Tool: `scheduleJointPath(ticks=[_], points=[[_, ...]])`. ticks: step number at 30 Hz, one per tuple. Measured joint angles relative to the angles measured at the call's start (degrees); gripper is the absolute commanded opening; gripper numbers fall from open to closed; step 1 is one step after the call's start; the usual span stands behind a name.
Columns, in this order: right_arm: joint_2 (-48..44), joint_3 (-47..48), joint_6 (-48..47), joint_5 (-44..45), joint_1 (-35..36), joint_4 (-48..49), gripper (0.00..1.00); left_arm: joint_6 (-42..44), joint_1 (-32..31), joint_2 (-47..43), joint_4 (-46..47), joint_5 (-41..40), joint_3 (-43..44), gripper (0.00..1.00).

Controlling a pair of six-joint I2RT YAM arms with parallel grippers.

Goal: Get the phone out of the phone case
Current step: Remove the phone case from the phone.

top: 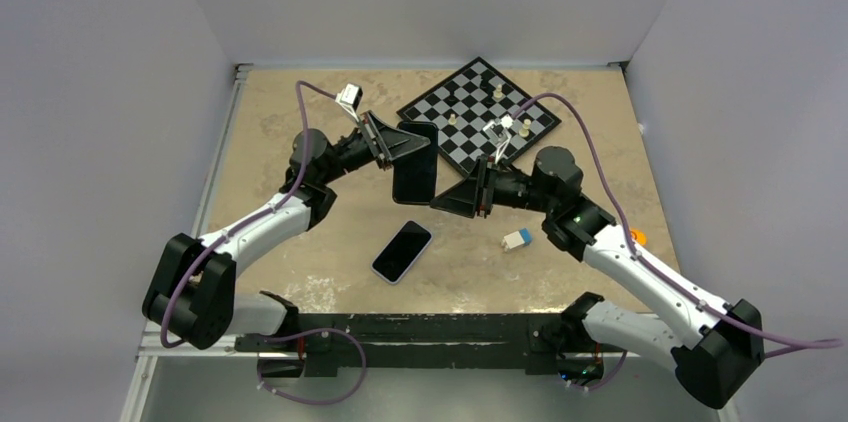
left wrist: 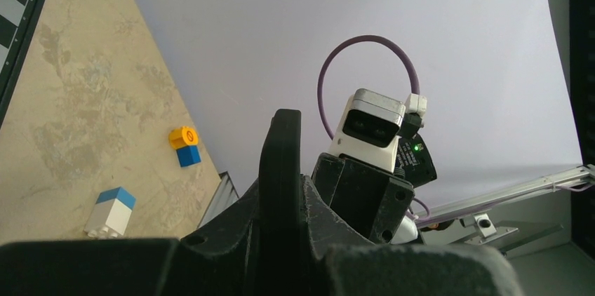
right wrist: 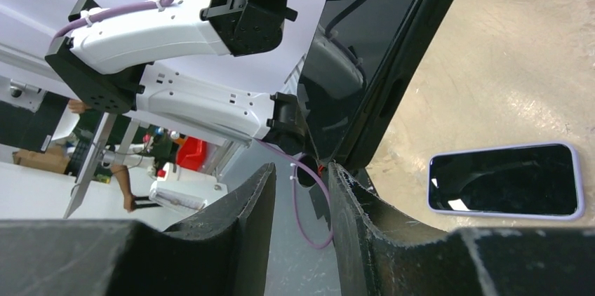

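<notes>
The left gripper (top: 403, 145) is clamped almost shut on one end of the black phone case (top: 416, 177), which it holds off the table. The phone (right wrist: 365, 43) seems to be seated inside, so extraction is not yet done. The right gripper (right wrist: 300, 191) is partly parted and empty, with the case's lower corner just beyond its fingertips; it should next pinch and peel that corner.
</notes>
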Motion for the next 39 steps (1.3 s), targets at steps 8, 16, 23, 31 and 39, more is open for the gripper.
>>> scheduleJointPath(ticks=[8, 16, 23, 31, 39], points=[[1.16, 0.0, 0.44, -0.31, -0.2, 0.46, 0.39, -0.59, 0.07, 0.0, 0.09, 0.15, 0.0, 0.0], [5.57, 0.0, 5.05, -0.96, -0.22, 6.25, 0.39, -1.31, 0.37, 0.0, 1.4, -0.24, -0.66, 0.0], [9.14, -0.39, 11.65, -1.53, -0.31, 14.47, 0.05, -2.62, 0.42, -0.11, 3.26, -1.86, -1.07, 0.03], [14.12, -2.32, 19.56, -4.44, -2.56, 26.21, 0.0, -4.94, 1.31, -0.61, 9.64, -1.33, -4.31, 0.75], [12.09, -3.39, 22.67, -6.97, -8.33, 31.08, 0.0, 1.2, 3.21, -7.89, 4.7, 3.8, -5.44, 0.81]])
